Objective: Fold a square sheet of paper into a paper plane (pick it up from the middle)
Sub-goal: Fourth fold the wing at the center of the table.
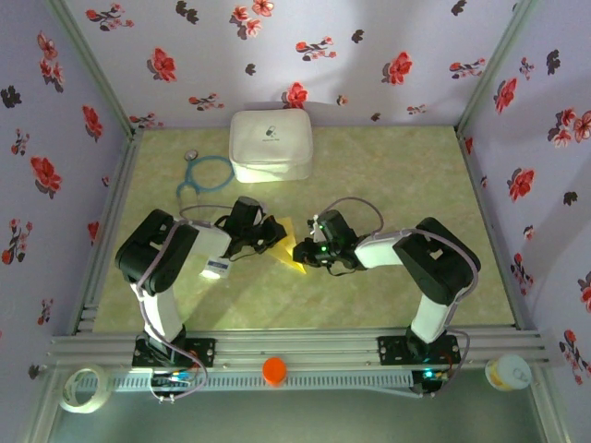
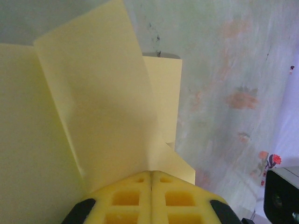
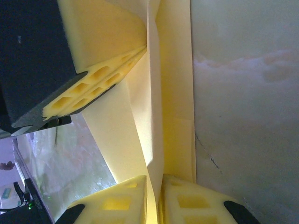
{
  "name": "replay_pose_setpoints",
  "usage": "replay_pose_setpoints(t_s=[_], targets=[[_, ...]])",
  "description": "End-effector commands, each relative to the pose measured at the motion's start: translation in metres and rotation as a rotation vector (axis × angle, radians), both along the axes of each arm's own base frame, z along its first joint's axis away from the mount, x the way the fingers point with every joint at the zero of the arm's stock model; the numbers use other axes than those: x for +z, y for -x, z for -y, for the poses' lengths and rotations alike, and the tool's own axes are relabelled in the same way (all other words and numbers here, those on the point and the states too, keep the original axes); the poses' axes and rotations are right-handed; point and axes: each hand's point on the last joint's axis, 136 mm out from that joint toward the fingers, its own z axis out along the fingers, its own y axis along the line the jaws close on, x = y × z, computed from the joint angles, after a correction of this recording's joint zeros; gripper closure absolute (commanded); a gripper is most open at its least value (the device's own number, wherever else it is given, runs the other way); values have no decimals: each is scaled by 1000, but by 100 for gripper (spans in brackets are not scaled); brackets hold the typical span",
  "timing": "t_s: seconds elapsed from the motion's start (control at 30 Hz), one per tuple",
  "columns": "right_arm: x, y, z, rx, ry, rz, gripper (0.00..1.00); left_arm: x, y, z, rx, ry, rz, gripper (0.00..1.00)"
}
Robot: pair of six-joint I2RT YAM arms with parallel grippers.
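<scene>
Seen from above, the bench [image 1: 388,185] carries a white case [image 1: 271,145] at 12 o'clock. The working area lies at the bench centre, slightly toward 6 o'clock.

The square sheet of paper [image 1: 288,247] is there, between the two arms and resting on the surface. It is partly folded. The left wrist view shows one flap standing up over a flatter panel, with a crease running toward the fingers.

The left pincer [image 2: 152,173] holds the sheet from 9 o'clock. Its jaws are fully closed and the paper edge is nipped between the pads. The right pincer [image 3: 154,182] holds it from 3 o'clock. Its jaws are drawn almost together and a double layer of paper runs down between them.

Handling notes, given as a judgement:
- The sheet is very light and thin, with no stiffness of its own. It bows wherever it is unsupported.
- It creases permanently under a stray pinch and may tear if the two arms pull apart.
- Its smooth face may slip through soft foam pads under a sideways load.
- It is best gripped on or just beside an existing crease, where doubled layers give some rigidity. Loose corners are a poor hold.
- Both grips should move together, so the sheet is neither stretched nor buckled.
</scene>
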Motion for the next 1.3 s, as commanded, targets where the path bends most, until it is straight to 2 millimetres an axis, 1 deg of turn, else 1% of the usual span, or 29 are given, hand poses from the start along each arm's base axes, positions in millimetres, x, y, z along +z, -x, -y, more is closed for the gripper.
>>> replay_pose_setpoints(t_s=[0.0, 0.2, 0.3, 0.47, 0.53, 0.6, 0.87, 1.0, 1.17, 1.27], targets=[[-22, 12, 8, -16, 68, -72, 81, -10, 5, 1, -36, -26, -10, 100], [-7, 4, -1, -37, 15, -57, 78, -8, 4, 1, -39, -23, -1, 100], [-5, 4, -3, -41, 0, -64, 79, -8, 5, 1, -40, -22, -1, 100], [-8, 8, 0, -45, -1, -79, 85, -8, 4, 2, -42, -20, 0, 100], [-10, 10, 1, -49, -7, -92, 83, -8, 5, 2, -43, -19, 0, 100], [-10, 11, 3, -60, -9, -101, 80, -9, 5, 2, -43, -21, -2, 100], [-7, 12, 7, -82, -32, -105, 80, -10, 5, 2, -45, -21, -5, 100], [-9, 15, 10, -87, -34, -115, 82, -11, 6, 2, -45, -21, -9, 100], [-11, 19, 14, -95, -35, -123, 80, -11, 6, 2, -47, -19, -7, 100], [-8, 18, 15, -99, -41, -118, 80, -11, 6, 2, -46, -20, -7, 100]])
